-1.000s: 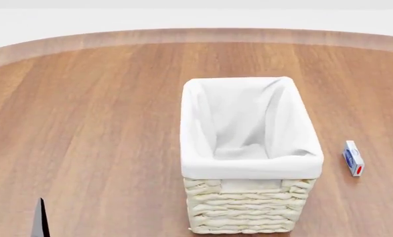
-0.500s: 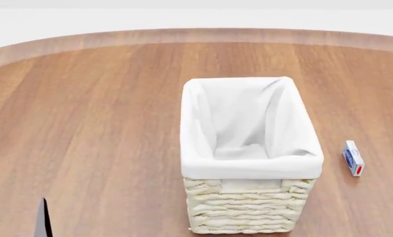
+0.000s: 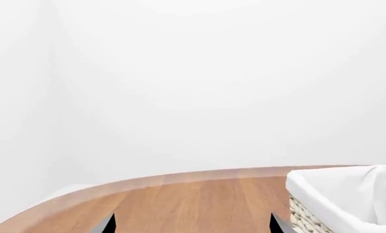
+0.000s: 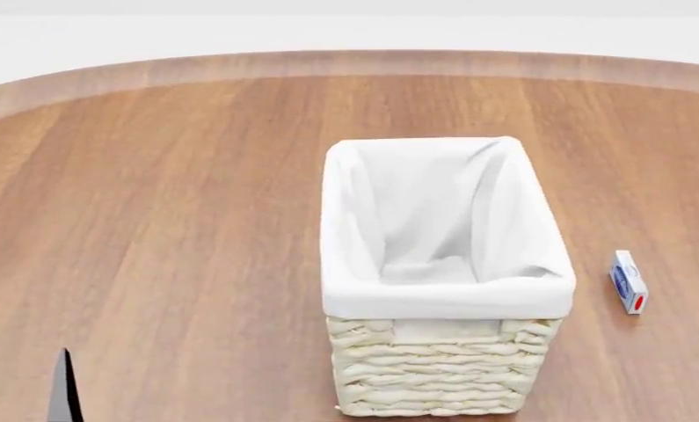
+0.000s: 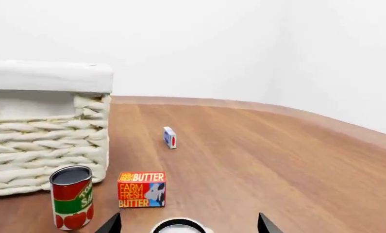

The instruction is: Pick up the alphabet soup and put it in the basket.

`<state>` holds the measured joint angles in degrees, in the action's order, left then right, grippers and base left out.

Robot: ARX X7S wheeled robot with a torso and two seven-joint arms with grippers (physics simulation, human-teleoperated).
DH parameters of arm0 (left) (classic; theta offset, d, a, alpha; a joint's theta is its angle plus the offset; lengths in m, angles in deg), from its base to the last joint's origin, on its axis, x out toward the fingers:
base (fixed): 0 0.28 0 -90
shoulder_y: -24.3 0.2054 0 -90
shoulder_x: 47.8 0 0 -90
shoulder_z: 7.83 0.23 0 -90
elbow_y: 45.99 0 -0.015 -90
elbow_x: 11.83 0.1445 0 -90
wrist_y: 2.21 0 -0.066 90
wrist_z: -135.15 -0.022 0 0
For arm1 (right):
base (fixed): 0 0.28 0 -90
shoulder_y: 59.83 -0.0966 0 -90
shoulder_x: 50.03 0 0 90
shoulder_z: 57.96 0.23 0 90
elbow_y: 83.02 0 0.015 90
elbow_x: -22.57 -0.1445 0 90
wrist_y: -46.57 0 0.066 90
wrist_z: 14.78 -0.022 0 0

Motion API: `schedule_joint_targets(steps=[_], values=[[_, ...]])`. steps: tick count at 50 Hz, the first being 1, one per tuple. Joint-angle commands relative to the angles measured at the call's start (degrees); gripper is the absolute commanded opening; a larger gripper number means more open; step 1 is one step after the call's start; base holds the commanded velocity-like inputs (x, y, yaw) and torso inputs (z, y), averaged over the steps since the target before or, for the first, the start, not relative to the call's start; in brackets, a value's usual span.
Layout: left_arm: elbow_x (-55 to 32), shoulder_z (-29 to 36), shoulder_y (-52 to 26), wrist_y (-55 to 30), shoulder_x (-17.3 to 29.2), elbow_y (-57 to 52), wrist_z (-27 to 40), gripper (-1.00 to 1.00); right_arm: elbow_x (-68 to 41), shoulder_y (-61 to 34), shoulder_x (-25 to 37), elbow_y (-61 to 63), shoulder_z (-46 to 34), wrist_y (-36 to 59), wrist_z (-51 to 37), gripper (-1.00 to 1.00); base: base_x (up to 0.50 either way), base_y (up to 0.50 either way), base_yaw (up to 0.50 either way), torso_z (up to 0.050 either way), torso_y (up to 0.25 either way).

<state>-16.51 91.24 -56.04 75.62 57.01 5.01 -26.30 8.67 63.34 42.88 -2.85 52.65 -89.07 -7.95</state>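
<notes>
- The right gripper (image 5: 187,224) has its fingertips (image 5: 111,224) spread apart. Between them sits a pale round can top, which I take for the alphabet soup (image 5: 177,226). Its label is out of frame and nothing is clamped yet.
- The soup stands outside the basket (image 5: 43,127), near its woven wall.
- The left gripper (image 3: 191,226) is also spread apart and empty, beside the basket.
- In the head view only the left arm's dark tip has slid slightly since half a second ago. The basket has not moved, so the pick is probably still ahead.
- Count: one basket, two cans including the red-and-green can (image 5: 72,196), one butter box (image 5: 142,189), one small blue-and-white box (image 5: 170,137).
</notes>
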Motion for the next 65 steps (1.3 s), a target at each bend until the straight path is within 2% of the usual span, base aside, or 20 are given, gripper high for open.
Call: schedule_joint_targets(steps=[1, 19, 28, 35, 36, 38, 47, 49, 50, 53, 65], values=[[-0.28, 0.14, 0.05, -0.05, 0.56, -0.42, 0.65, 1.00, -0.69, -3.07, -0.09, -11.56, -2.49, -6.68, 1.69, 1.00, 0.00, 0.00, 0.00, 0.000, 0.000], [-1.06, 0.11, 0.10, -0.07, 1.31, -0.84, 1.44, 1.00, 1.65, -8.57, 0.04, -24.91, -2.80, -12.31, 0.39, 1.00, 0.00, 0.00, 0.00, 0.000, 0.000], [-1.01, 0.53, 0.05, 0.21, 1.51, -0.45, 1.81, 1.00, 0.88, -7.40, 0.65, -19.38, -3.14, -8.79, -1.54, 1.00, 0.00, 0.00, 0.00, 0.000, 0.000], [-1.35, 0.77, 0.03, 0.28, 1.71, -0.29, 1.90, 1.00, 1.37, -9.09, 1.23, -19.60, -3.13, -8.32, -2.78, 1.00, 0.00, 0.00, 0.00, 0.000, 0.000], [-1.29, 0.81, 0.06, 0.36, 1.75, -0.25, 1.95, 1.00, 1.67, -7.97, 1.23, -16.07, -3.18, -5.96, -3.71, 1.00, 0.00, 0.00, 0.00, 0.000, 0.000], [-1.33, 0.82, 0.10, 0.37, 1.83, -0.28, 2.04, 1.00, 0.90, -10.06, 1.59, -20.42, -3.08, -8.23, -2.99, 1.00, 0.00, 0.00, 0.00, 0.000, 0.000], [-1.75, 0.98, 0.22, 0.34, 2.14, -0.40, 2.23, 1.00, -0.62, -12.49, 2.02, -23.38, -3.70, -7.92, -2.64, 1.00, 0.00, 0.00, 0.00, 0.000, 0.000], [-1.79, 1.07, 0.26, 0.49, 2.18, -0.42, 2.26, 1.00, -0.65, -12.69, 2.10, -23.53, -4.03, -7.86, -2.42, 1.00, 0.00, 0.00, 0.00, 0.000, 0.000], [-1.74, 1.12, 0.27, 0.56, 2.22, -0.36, 2.29, 1.00, -0.09, -11.55, 2.18, -19.73, -4.12, -5.13, -3.63, 1.00, 0.00, 0.00, 0.00, 0.000, 0.000], [-2.16, 0.89, 0.21, 0.58, 2.34, -0.33, 2.34, 1.00, -0.47, -13.86, 2.41, -24.12, -4.08, -7.21, -2.93, 1.00, 0.00, 0.00, 0.00, 0.000, 0.000], [-2.32, 1.33, 0.09, 0.82, 2.59, 0.07, 2.60, 1.00, 2.06, -16.17, 2.79, -21.87, -4.99, -3.12, -5.68, 1.00, 0.00, 0.00, 0.00, 0.000, 0.000]])
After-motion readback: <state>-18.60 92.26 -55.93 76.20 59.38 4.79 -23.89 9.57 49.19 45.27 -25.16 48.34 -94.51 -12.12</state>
